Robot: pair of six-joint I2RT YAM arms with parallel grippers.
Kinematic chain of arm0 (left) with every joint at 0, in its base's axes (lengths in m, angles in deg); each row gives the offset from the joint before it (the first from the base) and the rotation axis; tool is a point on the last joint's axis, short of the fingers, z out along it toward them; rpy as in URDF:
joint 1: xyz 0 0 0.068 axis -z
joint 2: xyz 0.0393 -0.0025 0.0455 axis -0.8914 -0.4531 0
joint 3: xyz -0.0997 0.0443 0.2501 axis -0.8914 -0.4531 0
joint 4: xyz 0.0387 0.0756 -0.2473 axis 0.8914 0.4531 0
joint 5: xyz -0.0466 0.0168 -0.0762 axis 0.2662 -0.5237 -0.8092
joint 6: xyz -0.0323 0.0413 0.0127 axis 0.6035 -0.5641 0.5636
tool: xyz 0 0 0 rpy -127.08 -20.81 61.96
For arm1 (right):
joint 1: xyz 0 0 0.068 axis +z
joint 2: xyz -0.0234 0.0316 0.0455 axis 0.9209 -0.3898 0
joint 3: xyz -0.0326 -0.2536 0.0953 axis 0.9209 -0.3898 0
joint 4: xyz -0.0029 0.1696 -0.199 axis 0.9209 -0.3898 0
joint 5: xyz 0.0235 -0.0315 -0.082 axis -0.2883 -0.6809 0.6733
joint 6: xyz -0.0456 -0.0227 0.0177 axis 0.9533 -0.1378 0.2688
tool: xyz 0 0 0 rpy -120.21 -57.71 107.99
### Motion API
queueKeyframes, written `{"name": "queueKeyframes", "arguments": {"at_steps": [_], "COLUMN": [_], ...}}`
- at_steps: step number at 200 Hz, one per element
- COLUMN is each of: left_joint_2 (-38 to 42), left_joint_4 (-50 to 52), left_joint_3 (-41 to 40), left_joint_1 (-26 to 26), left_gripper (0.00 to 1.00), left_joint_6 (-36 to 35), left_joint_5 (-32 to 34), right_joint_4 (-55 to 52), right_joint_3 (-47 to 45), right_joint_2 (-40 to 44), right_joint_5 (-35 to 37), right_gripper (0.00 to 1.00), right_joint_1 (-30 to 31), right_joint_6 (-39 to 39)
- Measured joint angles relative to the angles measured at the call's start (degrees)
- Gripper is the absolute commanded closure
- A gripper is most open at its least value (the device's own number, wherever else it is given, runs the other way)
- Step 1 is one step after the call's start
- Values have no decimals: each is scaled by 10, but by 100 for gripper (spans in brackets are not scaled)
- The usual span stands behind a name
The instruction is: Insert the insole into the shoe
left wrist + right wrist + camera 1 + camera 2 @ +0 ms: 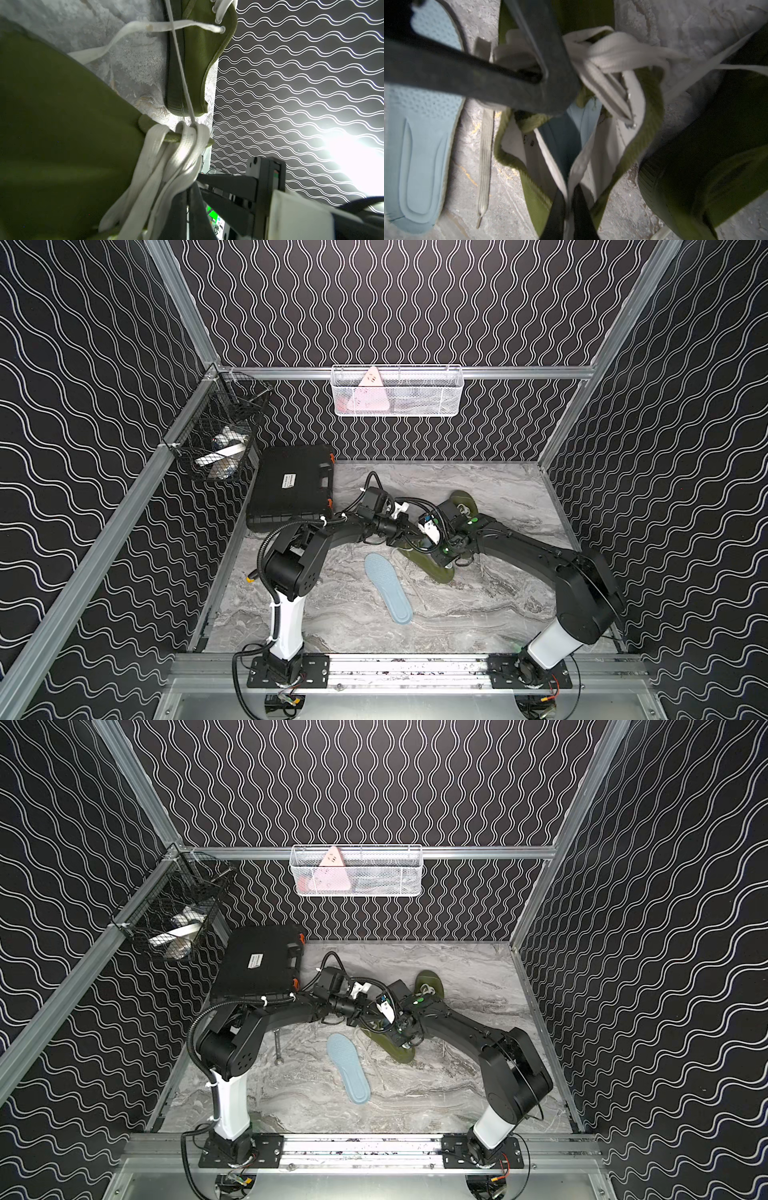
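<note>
An olive green shoe [440,572] [401,1052] [62,124] lies mid-table under both wrists. My left gripper [409,536] [365,1017] [188,187] is shut on the bundle of white laces [182,149] [602,56] at its tongue. My right gripper [422,549] [380,1027] [568,197] is shut on the pinched heel end of a blue insole that is partly in the shoe's opening [643,124]. Its blue [562,133] top shows inside that opening. The other light blue insole [388,587] [349,1069] [421,135] lies flat on the table beside the shoe, untouched.
A second olive shoe [463,499] [428,982] [197,62] [716,166] lies just behind. A loose lace [485,155] trails between insole and shoe. A black case [291,489] sits back left and a wrench [277,1048] near the left arm. Wire baskets [216,439] [397,391] hang on the walls.
</note>
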Motion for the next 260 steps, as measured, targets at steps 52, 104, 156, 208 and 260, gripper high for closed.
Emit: {"name": "queueKeyframes", "arguments": {"at_steps": [52,104,156,208,260], "left_joint_2": [2,3,3,10,35], "left_joint_4": [-8,-19,-7,-5,-11], "left_joint_3": [-5,-10,-8,-12,-35], "left_joint_1": [0,0,-3,-3,0], "left_gripper": [100,100,100,100,100], "left_joint_6": [2,12,8,0,9], "left_joint_5": [-2,0,-2,7,56], "right_joint_4": [38,64,54,8,-43], "right_joint_3": [-21,-39,-54,-53,-17], "right_joint_2": [-16,-24,44,109,130], "right_joint_5": [-1,6,12,14,71], "right_gripper": [96,79,26,13,24], "right_joint_1": [-1,-2,-1,-2,-2], "right_joint_6": [23,23,4,-55,-226]}}
